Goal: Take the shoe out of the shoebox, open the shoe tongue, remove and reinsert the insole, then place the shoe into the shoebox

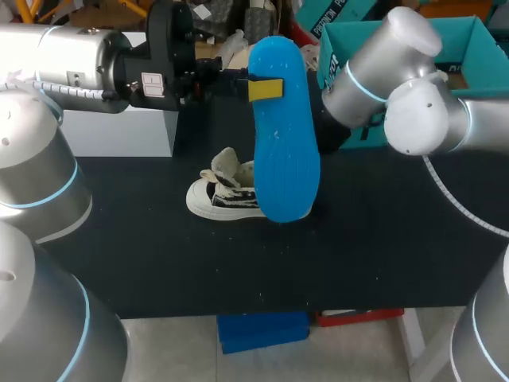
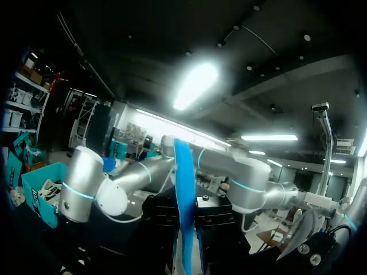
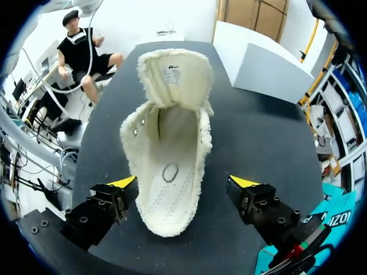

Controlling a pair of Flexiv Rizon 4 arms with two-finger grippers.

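Blue insole (image 1: 282,159) pinched in L claw (image 1: 265,89); R claw (image 3: 183,183) spread over shoe (image 3: 172,132).

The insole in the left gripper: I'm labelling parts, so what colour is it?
The insole is bright blue, clearest in the head view.

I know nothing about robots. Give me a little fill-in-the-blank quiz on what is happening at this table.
1. The left gripper holds up a ____ insole.
2. The shoe rests on the black table, ____ the teal shoebox.
3. The right gripper hovers over the shoe with its fingers ____, one on each side.

Missing words: blue; outside; open.
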